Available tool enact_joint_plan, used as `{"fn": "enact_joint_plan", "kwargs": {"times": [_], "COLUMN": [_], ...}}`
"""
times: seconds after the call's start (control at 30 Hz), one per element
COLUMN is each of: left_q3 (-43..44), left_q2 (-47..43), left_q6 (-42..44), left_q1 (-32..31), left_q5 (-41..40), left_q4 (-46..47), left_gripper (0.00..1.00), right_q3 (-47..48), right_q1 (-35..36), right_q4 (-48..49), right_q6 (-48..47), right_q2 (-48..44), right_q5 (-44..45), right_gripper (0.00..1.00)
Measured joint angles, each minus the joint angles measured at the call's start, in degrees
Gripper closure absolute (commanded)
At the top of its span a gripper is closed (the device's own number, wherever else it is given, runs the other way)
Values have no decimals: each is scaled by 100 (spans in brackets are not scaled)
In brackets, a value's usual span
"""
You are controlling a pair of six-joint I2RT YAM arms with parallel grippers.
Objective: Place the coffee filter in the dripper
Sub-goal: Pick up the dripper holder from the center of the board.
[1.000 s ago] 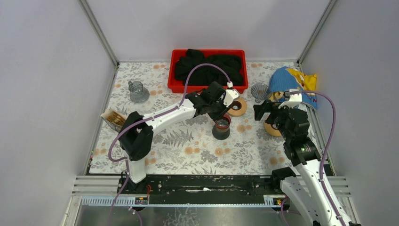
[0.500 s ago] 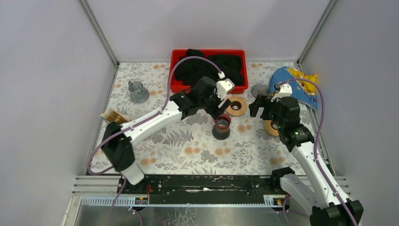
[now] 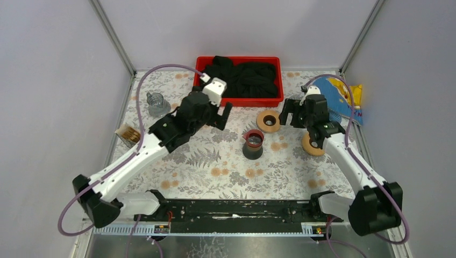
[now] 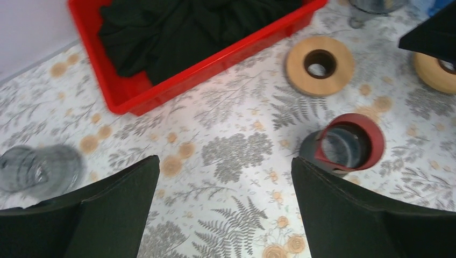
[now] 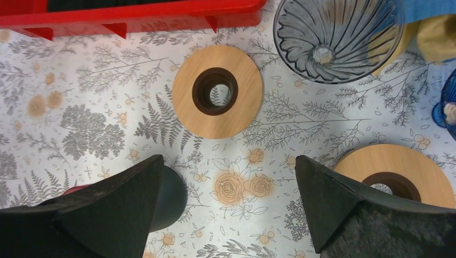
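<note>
The left arm stretches from its base diagonally up over the floral-printed table mat point(image 3: 215, 166). Its left gripper point(image 3: 221, 119) hangs above the mat between the bin and the cup, claw released and spread wide with nothing in it, as the wrist view confirms. The right arm rises from its base and bends inward. Its right gripper point(image 3: 293, 115) is poised near the back right of the mat, claw likewise spread and empty.

One red plastic bin point(image 3: 238, 100) at the back holds a heap of black cloth point(image 3: 247, 75), its far side cut off in the left wrist view. One blue and yellow bag point(image 3: 344, 94) lies partly behind the right arm. Two flat wooden rings lie apart: one point(image 3: 268, 121) beside the cup, the other point(image 3: 313, 144) partly under the right arm.

One dark cup with a red rim point(image 3: 253, 145) stands mid-mat; its contents are unclear. One clear ribbed glass dripper point(image 5: 336, 37) shows clearly in the right wrist view, hidden from above by that gripper. One glass measuring cup point(image 3: 157, 103) stands far left.

What looks like a stack of brown paper coffee filters point(image 3: 129, 134) sits at the mat's left edge, well apart from the dripper.
</note>
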Motion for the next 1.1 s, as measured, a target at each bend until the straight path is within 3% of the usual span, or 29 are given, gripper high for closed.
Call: {"fn": "enact_joint_plan", "kwargs": {"times": [0.4, 0.9, 1.1], "left_q3": [-1325, -1460, -1460], "left_q2": [-1440, -1314, -1303], "left_q6": [-284, -726, -833], "left_q1": [192, 372, 527], "left_q5": [-1001, -966, -879], "left_q4": [125, 203, 203], "left_gripper": [0, 0, 0], "right_q3": [260, 271, 546], "right_q1": [79, 431, 466], "right_q4": [197, 999, 1137], "right_q6": [758, 1862, 2048], "right_q2": [1633, 2693, 3224], "right_q5": [782, 1661, 1757], "right_gripper": [1, 8, 15]}}
